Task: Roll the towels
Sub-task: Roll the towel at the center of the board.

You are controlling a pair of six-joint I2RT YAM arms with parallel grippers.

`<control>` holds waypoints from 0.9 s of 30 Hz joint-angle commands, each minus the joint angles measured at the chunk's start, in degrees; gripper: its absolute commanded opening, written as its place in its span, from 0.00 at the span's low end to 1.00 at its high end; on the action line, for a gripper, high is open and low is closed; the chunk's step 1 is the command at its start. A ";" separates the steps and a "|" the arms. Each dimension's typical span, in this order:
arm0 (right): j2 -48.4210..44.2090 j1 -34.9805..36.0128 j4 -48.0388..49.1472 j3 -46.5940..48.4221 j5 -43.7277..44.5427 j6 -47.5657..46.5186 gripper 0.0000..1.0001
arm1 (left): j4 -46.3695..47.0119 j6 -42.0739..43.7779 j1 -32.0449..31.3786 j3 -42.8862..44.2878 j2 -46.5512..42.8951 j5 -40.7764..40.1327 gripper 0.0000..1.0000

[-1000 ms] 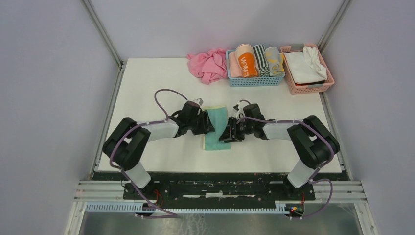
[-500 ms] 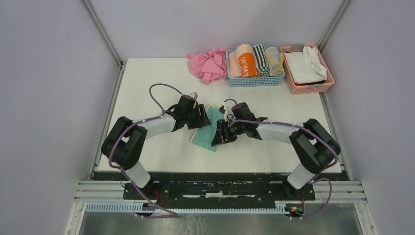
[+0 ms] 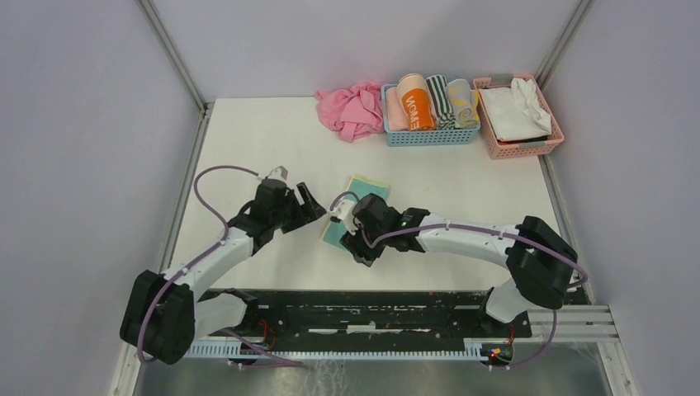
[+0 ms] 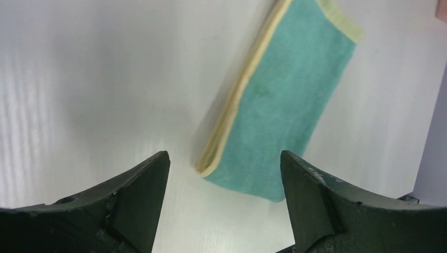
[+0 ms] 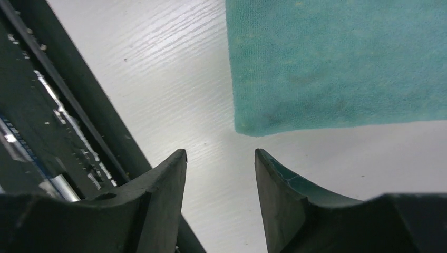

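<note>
A folded towel (image 3: 364,188), teal on top with pale yellow edges, lies tilted on the white table (image 3: 248,140). My left gripper (image 3: 309,205) is open and empty just left of it. In the left wrist view the towel (image 4: 284,100) lies ahead of the open gripper (image 4: 224,157), with its near corner between the tips. My right gripper (image 3: 352,246) is open and empty at the towel's near end; its wrist hides the towel's middle. In the right wrist view the towel's edge (image 5: 337,63) lies just beyond the open gripper (image 5: 220,153). A rolled grey towel with yellow marks (image 3: 463,102) lies in the blue basket.
A blue basket (image 3: 429,137) at the back holds several rolled towels. A pink basket (image 3: 522,148) with white cloth stands to its right. A crumpled pink cloth (image 3: 351,109) lies to its left. The black base rail (image 5: 37,105) runs close by on the near side of my right gripper.
Both grippers have let go of the towel. The left arm has drawn back to the left. The right gripper has moved to the towel's near end. The towel has turned and slid left.
</note>
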 commanded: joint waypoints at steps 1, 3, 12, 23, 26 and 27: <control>4.07 3.53 -2.84 4.85 13.29 -7.59 0.58 | -1.74 -5.32 2.61 -5.48 -6.21 1.56 0.84; 5.73 4.95 -3.05 5.97 15.40 -8.81 0.57 | -2.82 -5.86 2.86 -7.12 -8.83 1.24 0.85; 13.03 7.11 -2.60 10.27 14.56 -11.63 0.49 | -4.18 -9.31 3.15 -12.27 -14.62 1.10 0.85; 20.26 7.21 -5.43 11.43 16.84 -10.45 0.37 | 0.88 -12.89 2.88 -14.38 -12.06 4.23 0.84; 19.67 6.61 -4.60 11.62 12.50 -8.51 0.12 | 3.88 -15.37 2.21 -15.41 -10.88 5.58 0.84; 19.06 6.17 -3.77 11.31 10.26 -7.52 0.07 | 4.53 -16.07 1.88 -15.71 -10.53 5.75 0.84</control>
